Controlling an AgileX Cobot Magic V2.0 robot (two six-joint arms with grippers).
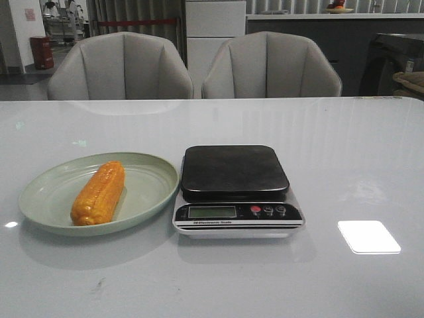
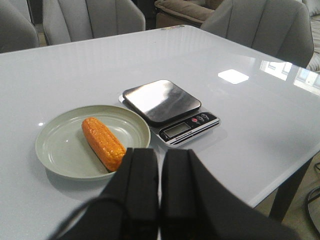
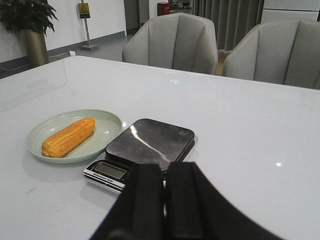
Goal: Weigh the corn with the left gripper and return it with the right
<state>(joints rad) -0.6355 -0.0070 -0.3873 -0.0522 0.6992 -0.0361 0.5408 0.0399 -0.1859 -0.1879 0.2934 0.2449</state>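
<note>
The orange-yellow corn (image 1: 99, 193) lies in a pale green plate (image 1: 152, 173) on the left of the white table. It also shows in the left wrist view (image 2: 102, 142) and the right wrist view (image 3: 69, 136). A kitchen scale (image 1: 234, 172) with a black platform and nothing on it stands right of the plate. My left gripper (image 2: 160, 155) is shut and empty, held above the table short of the plate. My right gripper (image 3: 165, 170) is shut and empty, held above the table short of the scale (image 3: 150, 142). Neither gripper shows in the front view.
Two grey chairs (image 1: 119, 66) stand behind the table's far edge. A bright patch of reflected light (image 1: 368, 236) lies on the table right of the scale. The table's far right corner and near edge show in the left wrist view (image 2: 300, 160).
</note>
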